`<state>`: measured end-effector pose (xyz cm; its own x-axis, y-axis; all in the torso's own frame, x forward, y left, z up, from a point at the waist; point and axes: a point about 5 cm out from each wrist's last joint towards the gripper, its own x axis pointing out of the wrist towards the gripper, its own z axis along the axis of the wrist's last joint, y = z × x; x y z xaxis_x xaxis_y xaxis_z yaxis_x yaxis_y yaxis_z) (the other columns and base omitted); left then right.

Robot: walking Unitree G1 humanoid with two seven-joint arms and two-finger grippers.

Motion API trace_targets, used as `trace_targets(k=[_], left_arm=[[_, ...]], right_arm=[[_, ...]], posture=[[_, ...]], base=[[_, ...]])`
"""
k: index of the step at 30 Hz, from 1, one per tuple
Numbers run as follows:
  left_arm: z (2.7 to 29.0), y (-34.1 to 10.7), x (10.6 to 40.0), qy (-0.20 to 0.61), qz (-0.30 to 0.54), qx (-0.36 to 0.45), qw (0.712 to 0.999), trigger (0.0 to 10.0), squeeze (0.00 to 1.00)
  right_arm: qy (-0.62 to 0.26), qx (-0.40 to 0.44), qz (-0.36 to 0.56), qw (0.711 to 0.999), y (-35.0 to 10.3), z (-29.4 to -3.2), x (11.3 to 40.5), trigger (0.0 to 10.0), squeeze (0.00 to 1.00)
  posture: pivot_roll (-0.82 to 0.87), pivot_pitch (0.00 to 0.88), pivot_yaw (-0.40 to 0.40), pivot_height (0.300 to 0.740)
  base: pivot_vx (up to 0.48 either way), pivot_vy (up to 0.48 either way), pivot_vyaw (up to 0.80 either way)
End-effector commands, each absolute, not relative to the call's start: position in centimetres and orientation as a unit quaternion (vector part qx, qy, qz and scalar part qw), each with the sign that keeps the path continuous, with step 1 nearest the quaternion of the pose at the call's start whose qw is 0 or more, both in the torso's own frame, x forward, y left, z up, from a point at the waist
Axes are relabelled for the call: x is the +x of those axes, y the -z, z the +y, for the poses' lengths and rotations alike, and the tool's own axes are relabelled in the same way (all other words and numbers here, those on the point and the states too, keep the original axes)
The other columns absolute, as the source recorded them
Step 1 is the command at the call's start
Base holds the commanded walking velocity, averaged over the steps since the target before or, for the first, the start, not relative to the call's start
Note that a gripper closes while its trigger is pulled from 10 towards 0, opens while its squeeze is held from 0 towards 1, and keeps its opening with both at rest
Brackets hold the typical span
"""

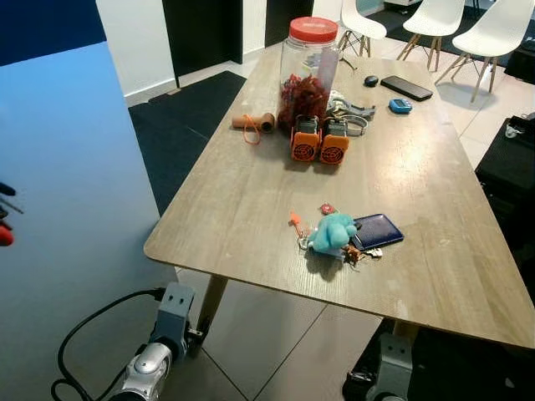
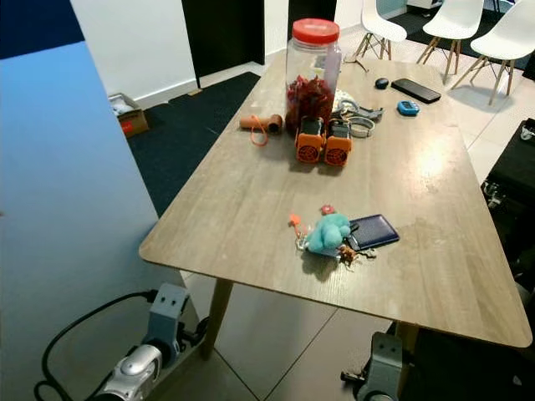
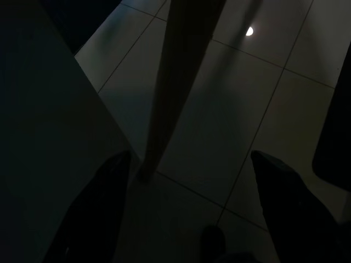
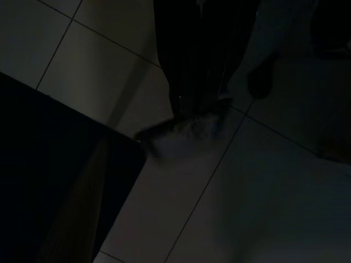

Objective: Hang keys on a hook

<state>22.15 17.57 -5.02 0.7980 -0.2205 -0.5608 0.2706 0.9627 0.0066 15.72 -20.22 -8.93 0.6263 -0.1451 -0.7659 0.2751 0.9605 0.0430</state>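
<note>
A bunch of keys with a teal plush charm (image 1: 329, 233) lies on the wooden table (image 1: 251, 200) near its front edge. It rests against a dark blue wallet (image 1: 377, 230), and a small orange tag (image 1: 294, 220) sits beside it. Small red and black pieces (image 1: 5, 219) stick out of the blue panel at the far left edge. My left arm (image 1: 159, 347) hangs low beside the table's front left corner. Its gripper (image 3: 192, 219) is open over the floor tiles, nothing between its fingers (image 3: 93, 213). My right arm (image 1: 389, 366) hangs idle below the table's front edge.
A tall jar with a red lid (image 1: 308, 71), two orange gadgets (image 1: 319, 140), a tan roll (image 1: 254, 123), a phone (image 1: 406, 87) and small items stand at the table's far end. A blue panel (image 1: 75, 209) stands on the left. White chairs (image 1: 493, 33) are behind.
</note>
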Motion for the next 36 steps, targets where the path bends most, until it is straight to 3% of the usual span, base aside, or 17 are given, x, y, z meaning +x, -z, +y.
trace_targets(k=[1,36], left_arm=[[17.51,5.07,22.07,0.129,0.291,0.038,0.947,10.0,0.0],[17.5,4.96,22.19,0.132,0.288,0.039,0.948,10.0,0.0]], right_arm=[[0.116,0.076,0.416,0.899,8.87,-20.23,15.85,10.0,0.0],[0.118,0.075,0.419,0.897,8.94,-20.25,15.7,10.0,0.0]], posture=[[0.07,0.042,-0.047,0.74],[0.07,0.047,-0.048,0.74]], base=[[-0.304,0.0,0.0],[-0.387,0.0,0.0]])
